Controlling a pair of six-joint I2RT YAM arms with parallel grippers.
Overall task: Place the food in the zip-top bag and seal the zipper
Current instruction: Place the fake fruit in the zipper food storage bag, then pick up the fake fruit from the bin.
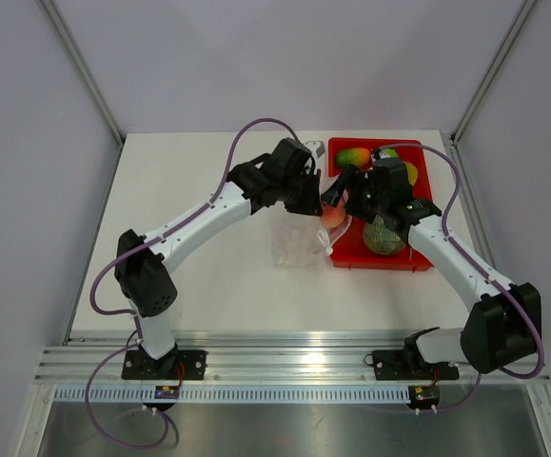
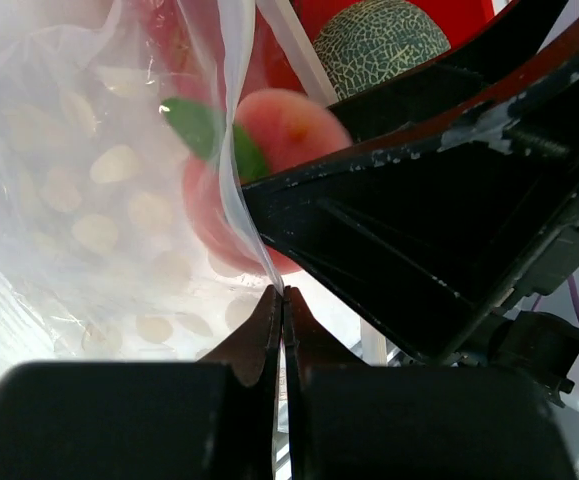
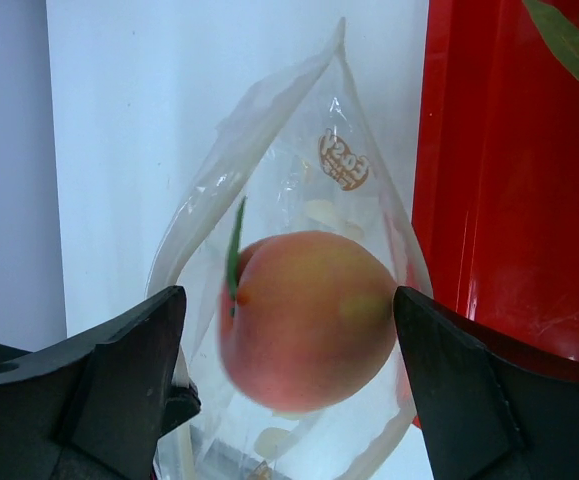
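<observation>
Left fingers (image 2: 269, 335): fully closed, pinching one wall of the zip-top bag (image 1: 299, 243) at its mouth. In the left wrist view the film rises from the tips toward 12 o'clock.

Right fingers (image 3: 139, 360): spread wide, gripping nothing. One orange-peach fruit (image 3: 304, 320) sits between them, clear of both, inside the open bag mouth. Its outline is slightly blurred, and one green leaf lies at its 9 o'clock side.

Bag, quantity one: clear, crinkly, glossy, with pale oval prints and one orange-brown mark near the top. The zipper (image 3: 214, 190), a whitish strip along the mouth, is parted.

In the top view the bag lies on the white surface (image 1: 189, 190), at 9 o'clock of one red tray (image 1: 403, 262). Tray contents visible:
- one netted melon (image 1: 384, 235) at 6 o'clock
- one red-green mango (image 1: 354, 157) at 11 o'clock
- one yellow piece (image 1: 411, 173), partly hidden by the right arm
</observation>
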